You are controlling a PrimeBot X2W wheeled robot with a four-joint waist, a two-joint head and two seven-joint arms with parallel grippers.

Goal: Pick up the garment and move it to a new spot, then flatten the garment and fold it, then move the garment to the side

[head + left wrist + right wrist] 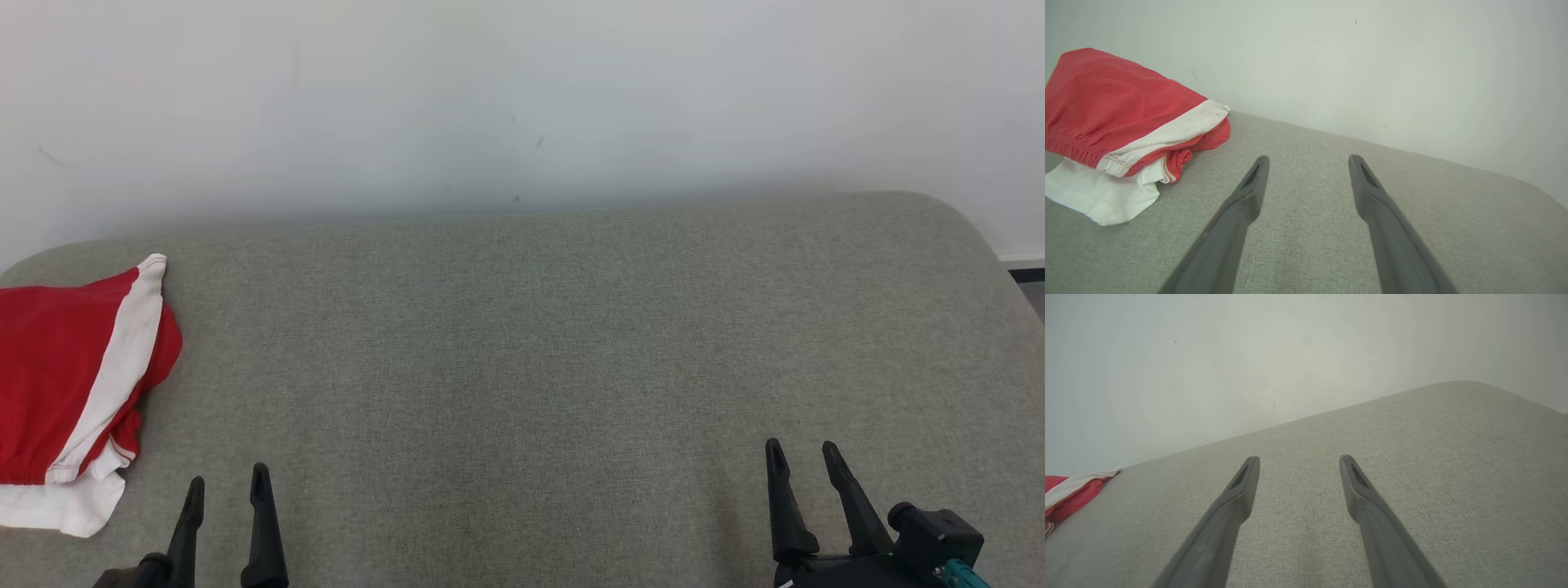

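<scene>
At left edge of cushion, folded garment; left tool, right tool spread, empty.

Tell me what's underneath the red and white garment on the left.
The garment lies folded on the grey fabric surface, its white layer lowest, touching the cloth. Whether anything sits beneath or between its layers is hidden by the garment itself.
</scene>
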